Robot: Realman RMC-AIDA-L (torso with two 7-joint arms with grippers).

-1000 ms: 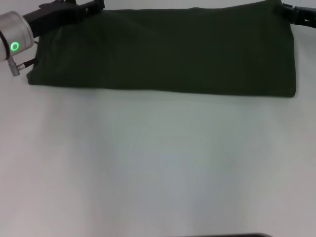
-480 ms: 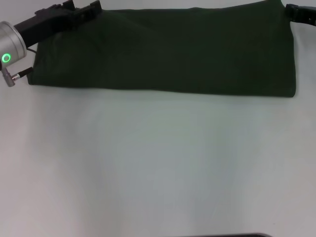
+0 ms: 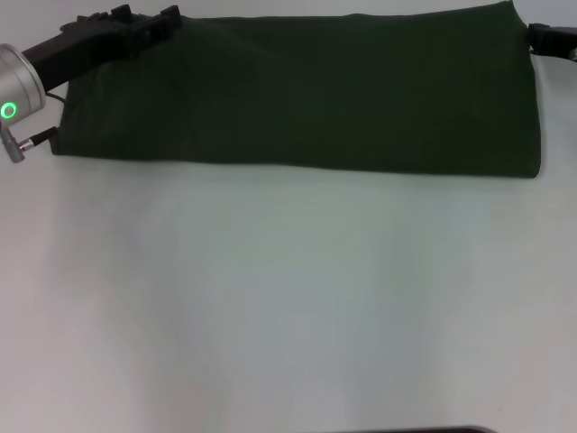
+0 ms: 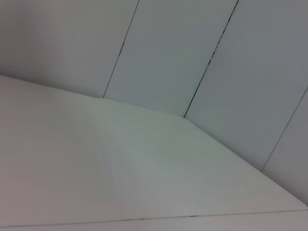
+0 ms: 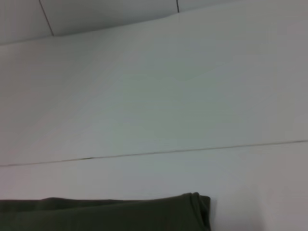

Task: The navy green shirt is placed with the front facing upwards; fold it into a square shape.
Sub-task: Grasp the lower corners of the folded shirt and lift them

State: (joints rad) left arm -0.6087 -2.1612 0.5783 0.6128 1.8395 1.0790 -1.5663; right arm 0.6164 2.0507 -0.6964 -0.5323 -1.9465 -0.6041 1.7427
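Lying flat, the navy green shirt [image 3: 306, 90] is a folded band with its long axis running left-right across the worktop [image 3: 288, 298]. Left gripper [image 3: 149, 25] and right gripper [image 3: 550, 36] sit at its far corners; the left one's fingers are apart, but whether the right one's are apart or together cannot be told.

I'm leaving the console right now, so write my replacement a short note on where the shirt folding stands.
Left tool: at the far left corner of the navy green shirt.
Right tool: at the far right corner, mostly out of frame.
Shirt: a long folded band, plain side up, across the far part of the white table.
Done: folded lengthwise.
Left: fold the ends in to make a square.
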